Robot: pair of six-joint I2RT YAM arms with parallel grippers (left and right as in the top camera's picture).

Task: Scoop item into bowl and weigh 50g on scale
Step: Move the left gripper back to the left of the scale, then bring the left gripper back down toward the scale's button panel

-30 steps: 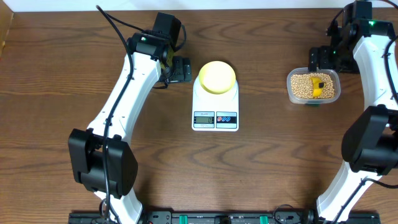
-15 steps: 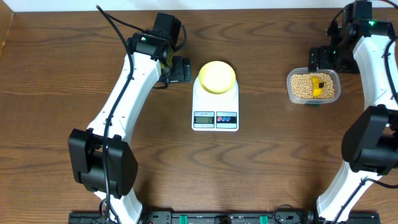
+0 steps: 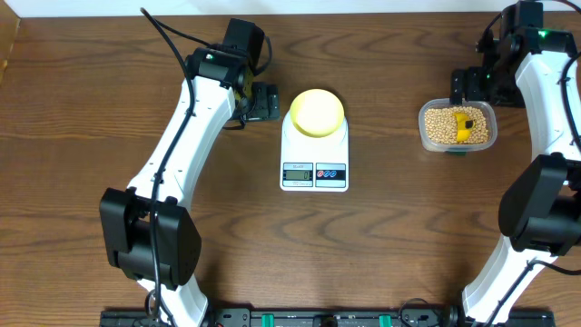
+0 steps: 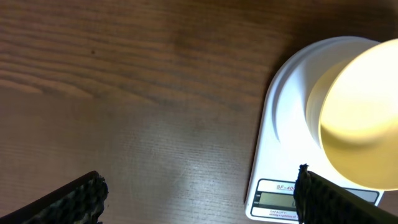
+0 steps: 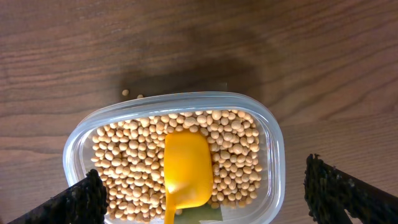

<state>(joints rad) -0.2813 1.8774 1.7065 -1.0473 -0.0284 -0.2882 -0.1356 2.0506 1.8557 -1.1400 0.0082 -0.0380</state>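
From overhead the bowl (image 3: 318, 112) is seen on the scale (image 3: 314, 174) at centre frame, and the beans (image 3: 438, 127) in a clear tub (image 3: 421, 127) at upper right, with a yellow scoop (image 3: 466, 125) laid in them. Only in the right wrist view are two stray beans (image 5: 125, 93) shown on the table (image 5: 62, 50) just beside the tub. The left jaws and the right jaws are spread wide, with nothing held

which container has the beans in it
The clear rounded-rectangular plastic tub on the right, bright yellow scoop lying in it; the round pale yellow bowl on the white scale looks empty.
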